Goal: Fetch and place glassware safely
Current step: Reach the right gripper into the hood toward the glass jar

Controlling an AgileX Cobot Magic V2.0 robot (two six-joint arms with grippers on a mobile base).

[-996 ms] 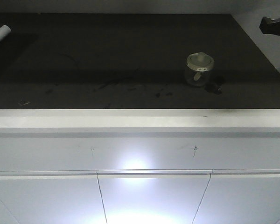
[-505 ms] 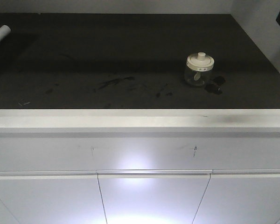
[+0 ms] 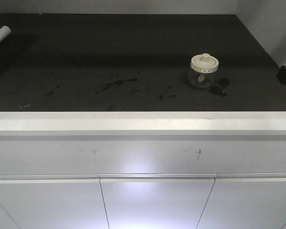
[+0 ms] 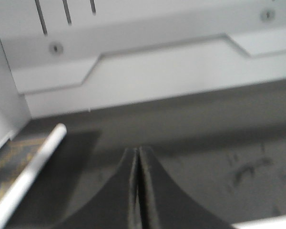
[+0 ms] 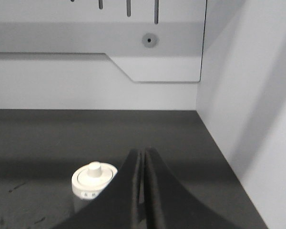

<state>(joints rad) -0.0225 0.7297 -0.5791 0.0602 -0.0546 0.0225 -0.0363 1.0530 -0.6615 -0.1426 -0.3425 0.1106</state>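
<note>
Glass jar (image 5: pixel 93 180) faces the clenched right gripper (image 5: pixel 142 152); the clenched left gripper (image 4: pixel 137 150) faces a white tube (image 4: pixel 28 175).

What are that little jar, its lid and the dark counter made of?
The jar looks like clear glass: the dark surface shows through its walls. Its lid seems matte cream plastic, though ceramic is possible. The counter appears a dull black slab, scuffed and smeared; its material is unclear.

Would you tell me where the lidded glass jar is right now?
In the front view the glass jar stands on the right side of the dark worktop, beside some flat dark smears; the right wrist view shows it left of the right gripper.
</note>
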